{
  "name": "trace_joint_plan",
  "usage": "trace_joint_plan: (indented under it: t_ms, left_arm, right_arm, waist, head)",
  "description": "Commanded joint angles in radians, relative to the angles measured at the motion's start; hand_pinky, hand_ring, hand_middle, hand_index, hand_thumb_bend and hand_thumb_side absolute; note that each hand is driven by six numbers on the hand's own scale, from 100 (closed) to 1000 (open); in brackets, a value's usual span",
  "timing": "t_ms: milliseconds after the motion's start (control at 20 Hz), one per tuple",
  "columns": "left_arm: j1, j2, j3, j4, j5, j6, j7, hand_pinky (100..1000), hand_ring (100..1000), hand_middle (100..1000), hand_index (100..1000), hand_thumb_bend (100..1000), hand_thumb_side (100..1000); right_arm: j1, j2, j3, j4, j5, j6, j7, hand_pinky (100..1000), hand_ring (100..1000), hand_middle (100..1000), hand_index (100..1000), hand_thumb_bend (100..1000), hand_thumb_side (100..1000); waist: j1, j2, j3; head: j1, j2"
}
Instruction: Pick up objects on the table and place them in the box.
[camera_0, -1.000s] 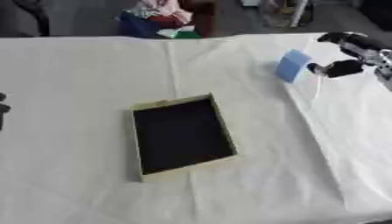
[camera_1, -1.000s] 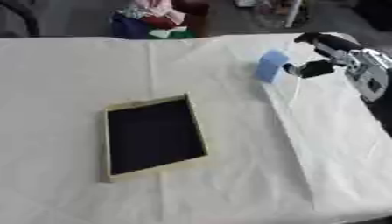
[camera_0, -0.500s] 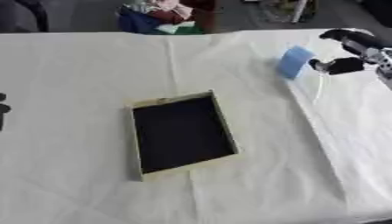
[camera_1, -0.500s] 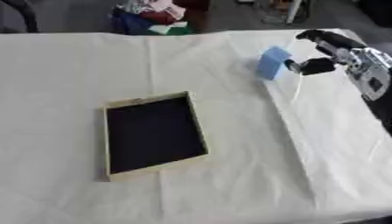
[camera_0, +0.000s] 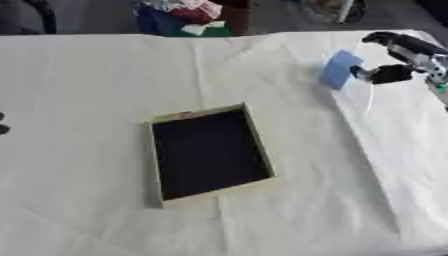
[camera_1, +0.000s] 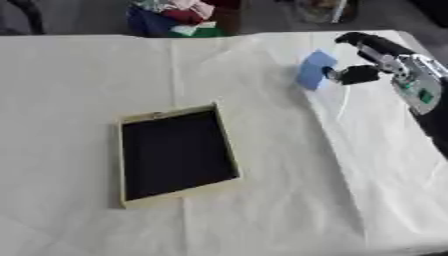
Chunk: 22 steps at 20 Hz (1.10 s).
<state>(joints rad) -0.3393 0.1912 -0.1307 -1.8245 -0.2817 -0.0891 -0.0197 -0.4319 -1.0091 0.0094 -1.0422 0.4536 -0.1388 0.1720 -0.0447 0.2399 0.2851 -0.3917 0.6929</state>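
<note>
table (camera_0: 79, 75): takes up pretty much the whole frame, covered in a white cloth with some creases running down the right half

box (camera_0: 208, 153): shallow tray with a cream rim and dark inside, sitting a bit left of the middle, turned slightly askew; looks like there's nothing in it

right hand (camera_1: 363, 60): comes in from the upper right, black fingers arched over the top and the thumb lower down, spread wide open with just the thumb tip touching the blue thing

blue block (camera_1: 313, 70): flat light-blue rectangle in the upper right of the frame, tilted up on edge, touched at its right side by the right hand; well apart from the box. It's resting on the cloth

left hand (camera_0: 3, 123): only a couple of dark bits poke in at the left edge, about mid-height; can't tell how the fingers are set

clutter (camera_0: 182, 14): colourful heap past the far edge of the table, top middle, red, blue and green stuff
</note>
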Motion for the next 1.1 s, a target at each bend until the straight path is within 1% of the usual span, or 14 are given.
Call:
trace_joint_plan:
  t_ms: [50,250,350,400,450,700,900,1100]
  left_arm:
    - [-0.015,0.000,0.000,-0.014,0.007,-0.001,-0.001,759,614,619,771,363,734]
    - [-0.016,-0.001,0.000,-0.013,0.007,-0.001,-0.001,759,613,619,771,363,734]
    - [-0.016,-0.001,0.000,-0.013,0.008,0.000,-0.001,759,613,619,771,362,734]
    - [-0.016,-0.001,0.000,-0.013,0.008,0.000,-0.001,759,612,619,771,363,734]
    - [-0.016,-0.001,0.000,-0.013,0.008,0.000,-0.001,759,612,619,771,362,734]
    - [-0.018,0.000,0.000,-0.014,0.009,0.000,-0.002,759,612,618,770,362,734]
    - [-0.019,-0.001,0.001,-0.016,0.010,0.001,-0.002,760,611,618,770,363,734]
    - [-0.019,-0.001,0.001,-0.017,0.013,0.002,-0.002,760,610,618,770,362,734]
  right_arm:
    - [-0.013,-0.066,-0.017,-0.017,-0.006,0.003,-0.009,922,1000,998,1000,288,619]
    - [-0.004,-0.073,-0.023,-0.006,0.003,0.013,-0.024,927,1000,1000,1000,295,617]
    - [0.001,-0.078,-0.028,-0.003,0.011,0.019,-0.042,930,1000,1000,1000,299,614]
    - [0.004,-0.081,-0.031,-0.002,0.015,0.023,-0.053,931,1000,1000,1000,279,606]
    - [0.007,-0.083,-0.033,-0.001,0.018,0.027,-0.062,932,1000,1000,1000,299,610]
    - [0.027,-0.097,-0.046,0.003,0.017,0.039,-0.097,930,1000,1000,1000,294,610]
    - [0.042,-0.106,-0.056,0.001,0.006,0.044,-0.112,929,1000,997,1000,291,610]
    - [0.055,-0.117,-0.066,0.005,-0.005,0.049,-0.123,927,1000,994,1000,284,609]
  waist:
    - [0.000,-0.011,0.005]
    - [-0.002,-0.005,0.018]
    - [-0.002,-0.002,0.022]
    - [-0.002,-0.001,0.024]
    - [-0.003,0.001,0.026]
    - [-0.001,0.011,0.039]
    - [0.002,0.023,0.050]
    - [0.011,0.040,0.052]
  head:
    - [-0.012,-0.016]
    - [-0.025,-0.027]
    - [-0.030,-0.031]
    - [-0.033,-0.034]
    - [-0.036,-0.036]
    - [-0.050,-0.049]
    - [-0.069,-0.059]
    - [-0.093,-0.072]
